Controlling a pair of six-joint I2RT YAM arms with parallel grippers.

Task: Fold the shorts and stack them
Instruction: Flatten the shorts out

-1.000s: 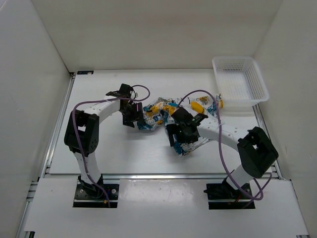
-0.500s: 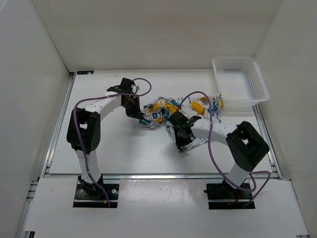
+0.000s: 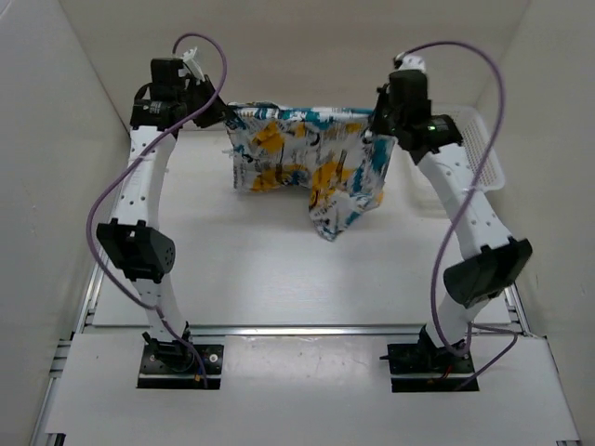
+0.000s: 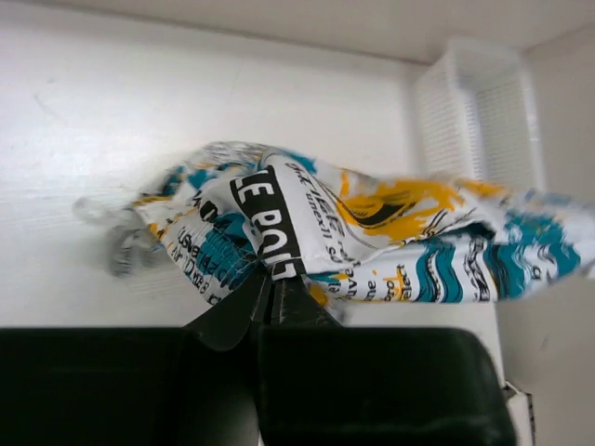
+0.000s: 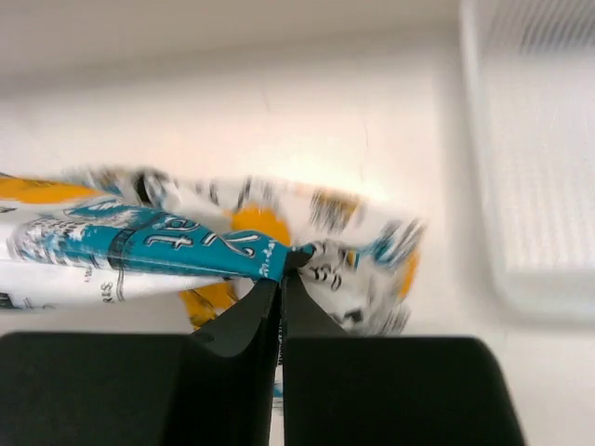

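Observation:
The shorts [image 3: 307, 163] hang spread out above the far half of the table, white with teal, yellow-orange and black print. My left gripper [image 3: 226, 113] is shut on their upper left corner, my right gripper [image 3: 379, 125] is shut on their upper right corner. Between the two the top edge is stretched fairly taut, and one leg droops lower at the right. In the left wrist view the closed jaws [image 4: 275, 277] pinch a black-lettered band of the shorts [image 4: 372, 232]. Teal cloth of the shorts [image 5: 149, 243] is pinched at my right gripper [image 5: 282, 271] in the right wrist view.
A white mesh basket [image 3: 483, 153] stands at the far right corner of the table, partly behind my right arm; it also shows as the basket [image 4: 479, 111] and the basket [image 5: 535, 139] in the wrist views. White walls enclose the table on three sides.
Both grippers shut on the crumpled shorts on the table, then rose and moved apart toward the back, lifting and spreading the shorts in the air.

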